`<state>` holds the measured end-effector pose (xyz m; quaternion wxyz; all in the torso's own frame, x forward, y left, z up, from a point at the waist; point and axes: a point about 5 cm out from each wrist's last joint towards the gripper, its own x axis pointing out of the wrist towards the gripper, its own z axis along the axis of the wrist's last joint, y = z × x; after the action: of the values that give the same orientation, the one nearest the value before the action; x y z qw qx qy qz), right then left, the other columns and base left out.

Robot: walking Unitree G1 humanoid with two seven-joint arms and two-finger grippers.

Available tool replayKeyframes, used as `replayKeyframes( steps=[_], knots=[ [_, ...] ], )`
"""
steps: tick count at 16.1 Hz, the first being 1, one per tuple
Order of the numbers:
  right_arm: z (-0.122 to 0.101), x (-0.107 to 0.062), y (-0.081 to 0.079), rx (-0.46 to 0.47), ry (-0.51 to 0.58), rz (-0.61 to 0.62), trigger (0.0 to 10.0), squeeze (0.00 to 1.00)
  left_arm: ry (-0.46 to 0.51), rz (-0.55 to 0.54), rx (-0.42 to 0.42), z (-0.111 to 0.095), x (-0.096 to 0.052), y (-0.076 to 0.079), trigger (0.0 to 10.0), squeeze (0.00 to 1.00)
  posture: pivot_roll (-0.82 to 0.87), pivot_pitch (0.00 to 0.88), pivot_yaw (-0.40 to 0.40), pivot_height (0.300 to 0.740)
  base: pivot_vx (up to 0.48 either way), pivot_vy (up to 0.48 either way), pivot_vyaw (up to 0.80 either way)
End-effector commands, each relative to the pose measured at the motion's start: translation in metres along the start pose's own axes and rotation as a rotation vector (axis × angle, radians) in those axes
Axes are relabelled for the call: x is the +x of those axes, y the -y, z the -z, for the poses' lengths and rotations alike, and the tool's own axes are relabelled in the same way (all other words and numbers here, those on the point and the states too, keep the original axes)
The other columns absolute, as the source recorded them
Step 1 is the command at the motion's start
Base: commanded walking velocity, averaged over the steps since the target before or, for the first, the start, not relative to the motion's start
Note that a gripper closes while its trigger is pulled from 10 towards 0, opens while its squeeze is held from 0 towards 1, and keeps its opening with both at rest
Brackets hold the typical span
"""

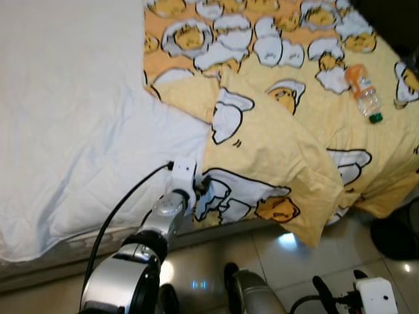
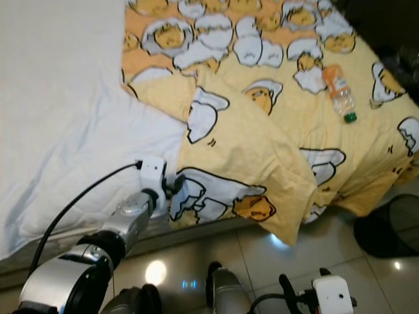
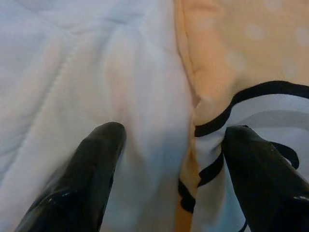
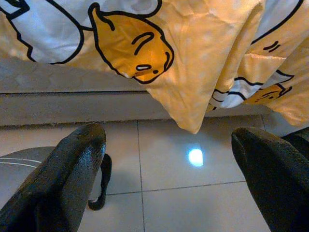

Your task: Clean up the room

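Observation:
A yellow blanket [image 1: 275, 144] printed with cartoon eggs lies rumpled over the right half of the bed, one corner hanging over the front edge. A white duvet [image 1: 72, 124] covers the left half. My left gripper [image 1: 201, 185] rests where the two fabrics meet near the bed's front edge. It is open [image 3: 171, 133], with one finger [image 3: 91, 164] on the white duvet and the other on the yellow blanket [image 3: 241, 63]. My right gripper [image 4: 169, 137] hangs low and open above the tiled floor, under the blanket's hanging corner [image 4: 193, 96].
A clear plastic bottle [image 1: 364, 93] with an orange label and green cap lies on the blanket at the far right. A black mesh wastebasket [image 2: 386, 226] stands on the floor beside the bed's right corner. Glossy floor tiles [image 1: 216, 261] run along the bed front.

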<state>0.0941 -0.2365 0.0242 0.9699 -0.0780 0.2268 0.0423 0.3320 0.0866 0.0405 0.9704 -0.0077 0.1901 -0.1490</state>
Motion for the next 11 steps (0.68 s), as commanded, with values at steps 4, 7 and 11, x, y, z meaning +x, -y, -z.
replayKeyframes(
  steps=[4, 7, 11],
  knots=[
    [-0.001, -0.011, 0.001, 0.007, -0.034, 0.019, 10.0, 0.0, -0.092, 0.082, -0.026, 0.02, -0.002, 0.019, 10.0, 0.0, -0.43, 0.304, -0.015, 0.74, 0.0, 0.0, 0.0],
    [-0.003, -0.013, -0.001, 0.01, -0.042, 0.021, 10.0, 0.0, -0.08, 0.153, -0.082, 0.018, -0.001, 0.035, 7.4, 0.0, -0.44, 0.319, -0.013, 0.74, 0.0, 0.0, 0.0],
    [-0.005, -0.012, -0.003, 0.008, -0.049, 0.024, 10.0, 0.0, -0.082, 0.276, 0.03, 0.017, 0.0, 0.055, 0.0, 0.0, -0.44, 0.311, -0.002, 0.74, 0.0, 0.0, 0.0]
  ],
)
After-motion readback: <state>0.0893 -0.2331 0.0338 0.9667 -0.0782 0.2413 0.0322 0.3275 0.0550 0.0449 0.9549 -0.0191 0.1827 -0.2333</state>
